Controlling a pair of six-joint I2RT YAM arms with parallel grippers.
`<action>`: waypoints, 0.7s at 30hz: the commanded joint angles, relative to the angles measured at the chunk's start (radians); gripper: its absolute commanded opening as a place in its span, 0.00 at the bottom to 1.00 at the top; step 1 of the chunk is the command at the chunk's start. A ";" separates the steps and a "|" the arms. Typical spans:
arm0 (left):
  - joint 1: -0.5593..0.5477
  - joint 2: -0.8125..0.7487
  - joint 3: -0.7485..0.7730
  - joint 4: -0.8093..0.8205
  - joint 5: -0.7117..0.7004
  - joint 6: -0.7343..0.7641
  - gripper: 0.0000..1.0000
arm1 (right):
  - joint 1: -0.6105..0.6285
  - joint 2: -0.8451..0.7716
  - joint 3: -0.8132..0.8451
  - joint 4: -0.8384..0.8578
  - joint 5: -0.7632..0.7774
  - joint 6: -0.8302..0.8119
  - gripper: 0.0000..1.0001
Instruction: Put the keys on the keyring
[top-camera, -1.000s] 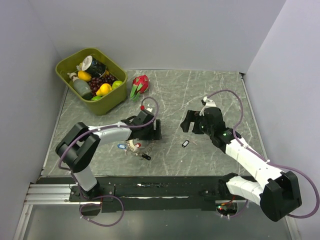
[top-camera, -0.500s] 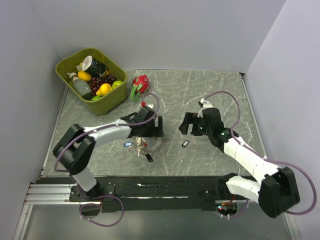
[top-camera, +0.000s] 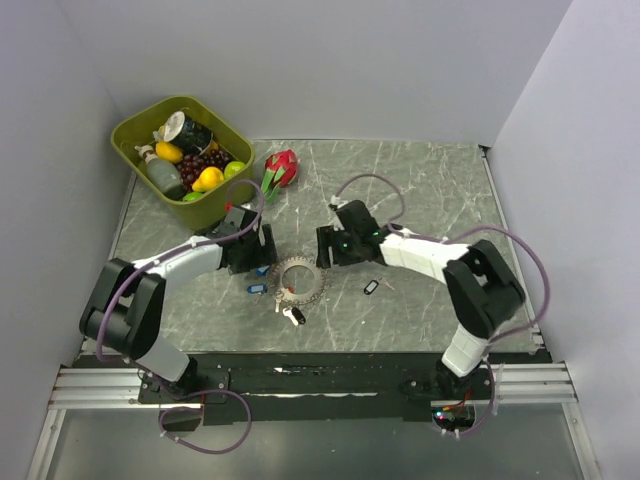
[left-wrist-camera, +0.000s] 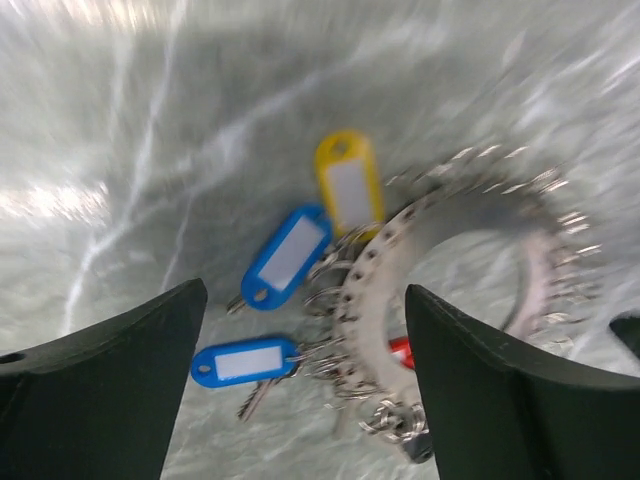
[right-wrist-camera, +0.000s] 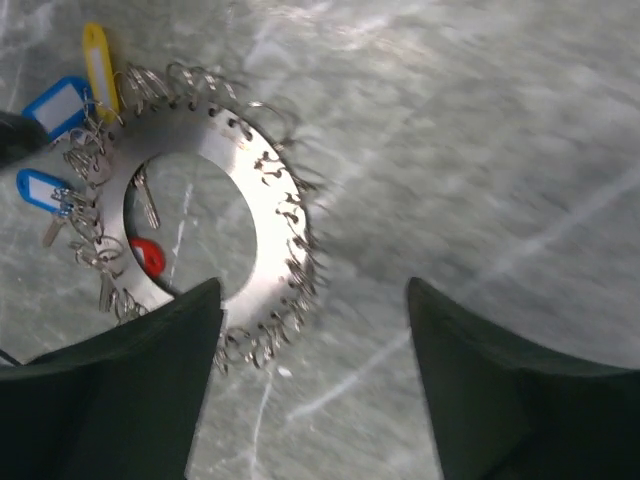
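Nothing here can actually be read; the white windows on the two blue key tags (left-wrist-camera: 290, 255) and the yellow key tag (left-wrist-camera: 348, 187) look blank (though the wrist view is blurred); the keyring (right-wrist-camera: 278, 215) shows bare metal; the can (top-camera: 188, 133) in the green bin (top-camera: 222, 208) is too small to read.

Both wrist views are blurred; in the left one a finger (left-wrist-camera: 520, 400) covers the lower arc of the keyring (left-wrist-camera: 385, 265); from above, the lone key (top-camera: 371, 287) on the counter (top-camera: 430, 190) is too small to make out.
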 joint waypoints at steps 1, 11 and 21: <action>-0.004 0.058 -0.023 0.021 0.070 0.001 0.85 | 0.039 0.095 0.065 -0.037 0.020 0.011 0.62; -0.007 0.106 0.011 0.094 0.146 0.029 0.65 | 0.162 0.003 -0.091 0.085 -0.104 0.120 0.34; -0.007 0.051 0.116 -0.025 0.018 0.068 0.83 | 0.191 -0.113 -0.093 0.019 0.006 0.149 0.56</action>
